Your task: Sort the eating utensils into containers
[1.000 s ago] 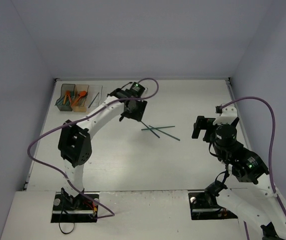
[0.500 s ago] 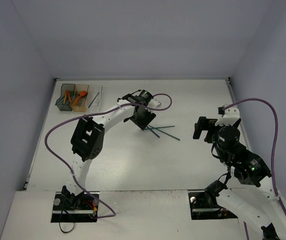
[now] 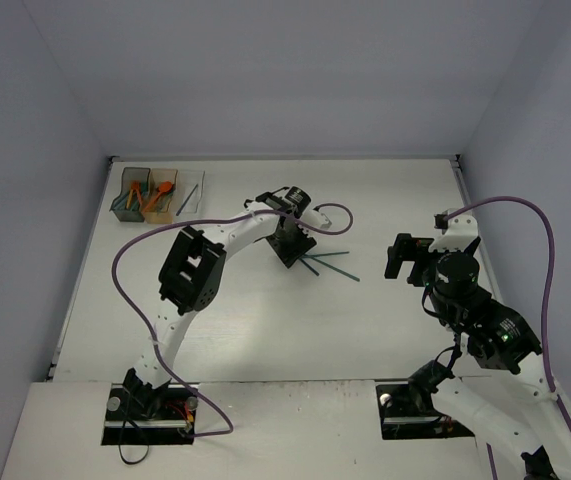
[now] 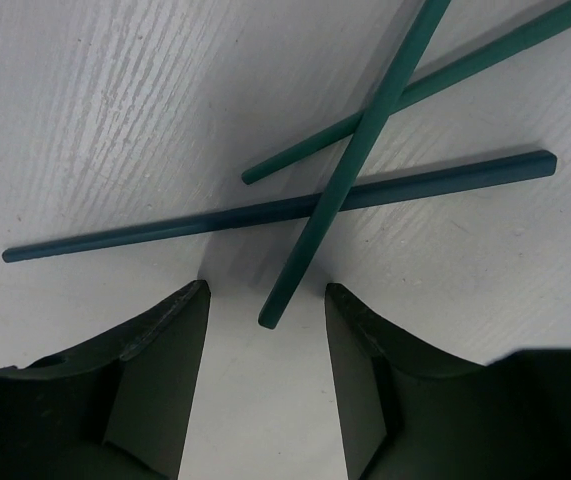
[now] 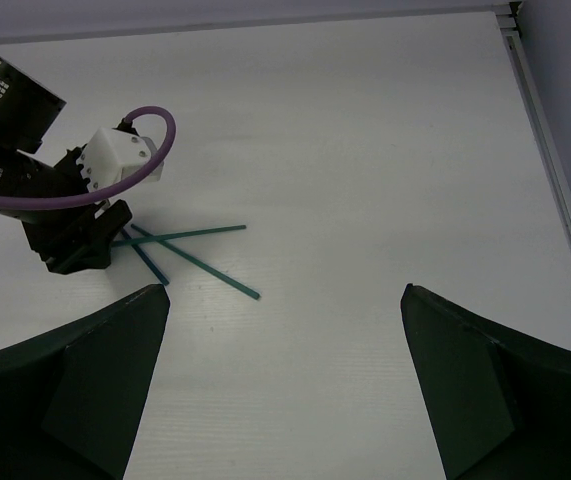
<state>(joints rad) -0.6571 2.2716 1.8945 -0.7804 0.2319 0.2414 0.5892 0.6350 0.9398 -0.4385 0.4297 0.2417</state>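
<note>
At the near right of the white table (image 3: 235, 320), the right gripper (image 5: 285, 292) is held off the surface with its fingers spread wide and nothing between them; it is well apart from any utensil. Further in, at mid-table, the left gripper (image 4: 265, 292) is brought low over three teal sticks (image 3: 327, 262), its jaws parted and empty, with the tip of one stick lying just between the two fingertips. The sticks are seen as thin, straight, square-edged rods lying flat and crossed over one another: a darker stick (image 4: 165, 228) runs nearly crosswise, a steeper stick (image 4: 313, 235) lies over it, and a third stick (image 4: 465, 68) slants away beneath the steeper one. Because they overlap, a clean pinch on a single rod is judged to be awkward. In the far left corner the containers (image 3: 162, 215) stand in a row: teal pieces are seen in the dark grey bin (image 3: 135, 174), orange utensils (image 3: 162, 190) in the amber bin, and one thin stick (image 3: 189, 197) in the clear bin (image 3: 198, 178); finer detail cannot be made out. The task is therefore judged to be mostly done, with only the three loose sticks left to be picked up and binned.
</note>
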